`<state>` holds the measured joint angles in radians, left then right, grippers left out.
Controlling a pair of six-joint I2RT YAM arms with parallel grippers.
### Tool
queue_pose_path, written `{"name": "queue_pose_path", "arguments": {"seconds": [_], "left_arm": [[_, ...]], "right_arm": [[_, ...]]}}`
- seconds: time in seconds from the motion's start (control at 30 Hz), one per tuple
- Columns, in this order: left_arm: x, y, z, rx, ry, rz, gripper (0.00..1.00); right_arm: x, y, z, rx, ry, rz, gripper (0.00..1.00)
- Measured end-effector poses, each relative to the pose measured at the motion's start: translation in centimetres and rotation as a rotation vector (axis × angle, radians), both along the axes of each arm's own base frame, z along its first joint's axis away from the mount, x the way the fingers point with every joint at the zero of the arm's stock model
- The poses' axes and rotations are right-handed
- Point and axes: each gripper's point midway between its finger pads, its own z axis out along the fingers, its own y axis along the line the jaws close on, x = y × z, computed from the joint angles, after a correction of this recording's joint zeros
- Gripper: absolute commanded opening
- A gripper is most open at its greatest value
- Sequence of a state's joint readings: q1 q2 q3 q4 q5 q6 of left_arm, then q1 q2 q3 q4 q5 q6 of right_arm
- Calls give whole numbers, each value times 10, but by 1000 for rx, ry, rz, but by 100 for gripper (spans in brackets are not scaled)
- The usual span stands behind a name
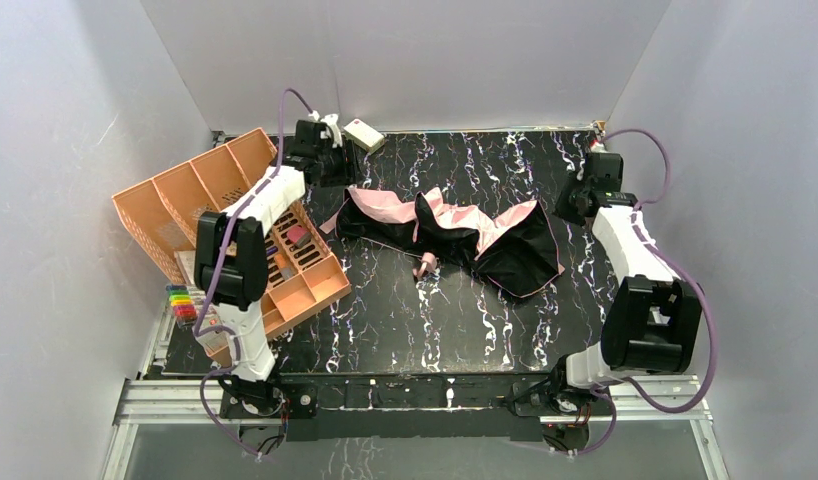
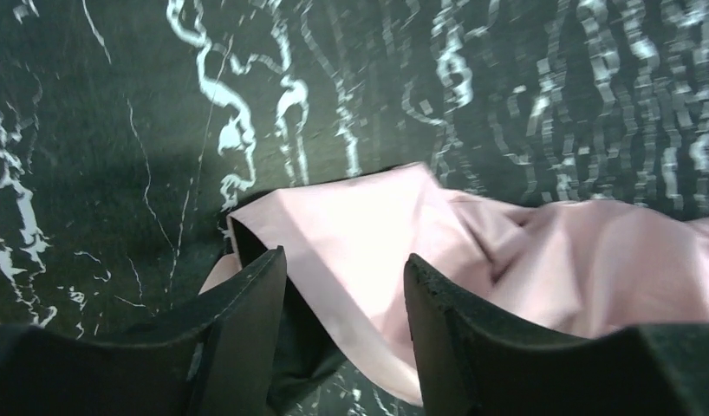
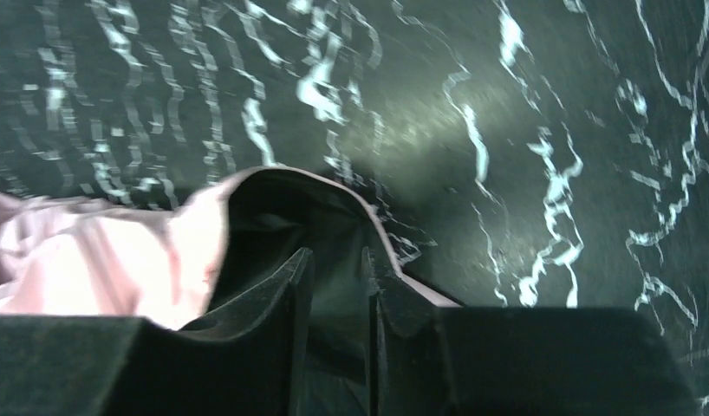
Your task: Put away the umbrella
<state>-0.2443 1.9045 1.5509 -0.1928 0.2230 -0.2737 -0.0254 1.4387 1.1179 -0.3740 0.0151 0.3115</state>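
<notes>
1. One umbrella [image 1: 455, 235] was spread right of one basket [image 1: 185, 200].
2. The left gripper [image 2: 344, 260] was seen wide, above its basket-side edge.
3. The right gripper [image 3: 334, 253] was seen narrow at the far edge; whether anything was gripped could not be told.

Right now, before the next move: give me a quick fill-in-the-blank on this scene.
1. The umbrella lies spread on the ___ marble table.
2. The left gripper is above ___ fabric.
3. The orange basket sits on the table's ___ side.
Missing words: black; pink; left.
</notes>
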Motion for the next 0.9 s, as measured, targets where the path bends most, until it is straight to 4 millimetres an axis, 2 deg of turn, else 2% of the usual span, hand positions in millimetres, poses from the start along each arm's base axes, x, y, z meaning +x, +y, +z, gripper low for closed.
{"name": "queue_pose_path", "arguments": {"seconds": [0.1, 0.2, 0.27, 0.3, 0.47, 0.7, 0.9], "left_arm": [[0, 7, -48, 40, 102, 23, 38], [-7, 11, -92, 80, 203, 28, 32], [-14, 15, -117, 104, 265, 30, 31], [-16, 16, -123, 111, 281, 32, 30], [-13, 16, -120, 120, 270, 26, 28], [-19, 17, -124, 129, 285, 6, 25], [-24, 11, -126, 112, 277, -31, 23]], "right_arm": [[-12, -22, -30, -8, 95, -76, 28], [-20, -29, -40, -12, 127, -112, 14], [-21, -33, -45, -12, 128, -132, 8], [-24, -34, -51, -6, 129, -147, 7], [-47, -45, -81, 6, 198, -200, 1], [-48, -49, -91, 1, 222, -200, 1], [-53, -41, -113, 23, 290, -156, 1]]}}
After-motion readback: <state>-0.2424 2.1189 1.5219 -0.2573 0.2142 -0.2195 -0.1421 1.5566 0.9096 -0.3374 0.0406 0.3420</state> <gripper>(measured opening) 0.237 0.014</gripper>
